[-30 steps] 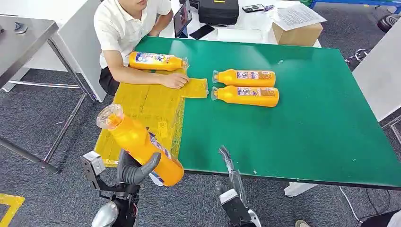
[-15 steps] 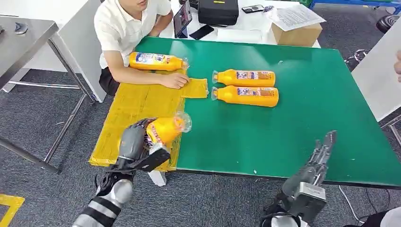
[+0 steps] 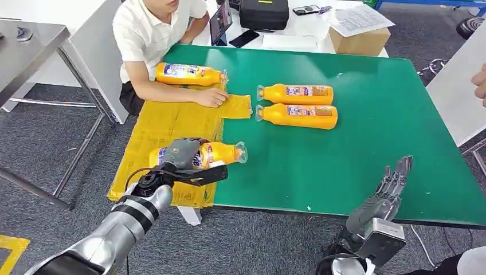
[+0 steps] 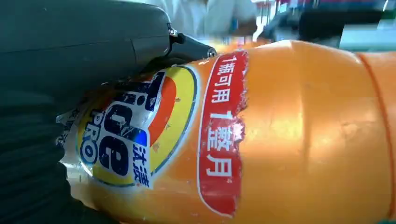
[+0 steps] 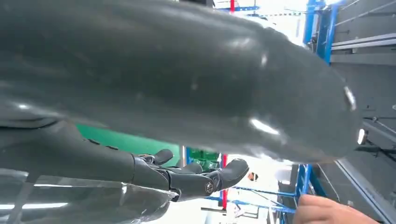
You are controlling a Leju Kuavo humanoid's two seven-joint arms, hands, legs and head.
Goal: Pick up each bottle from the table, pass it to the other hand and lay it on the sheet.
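Note:
My left hand [image 3: 182, 156] grips an orange bottle [image 3: 220, 153] lying sideways over the near right edge of the yellow sheet [image 3: 166, 126], cap end toward the green table [image 3: 372, 126]. The left wrist view has the bottle's label [image 4: 140, 135] close up under my dark fingers [image 4: 70, 51]. Another orange bottle [image 3: 189, 73] lies at the sheet's far end. Two more bottles [image 3: 297, 93] [image 3: 298, 116] lie side by side on the green table. My right hand [image 3: 388, 189] hovers at the table's near edge, fingers straight and apart, holding nothing; its fingers [image 5: 196, 177] appear in the right wrist view.
A person in a white shirt [image 3: 150, 31] sits at the far left corner, one hand [image 3: 212, 97] resting on the sheet. Another person's hand [image 3: 480, 83] shows at the right edge. A cardboard box [image 3: 361, 37], black bag [image 3: 265, 12] and tablet [image 3: 220, 23] stand behind the table.
My left hand has brought the bottle from upright near the table's edge down onto the sheet, now lying sideways. My right hand swung out to the right and stays open.

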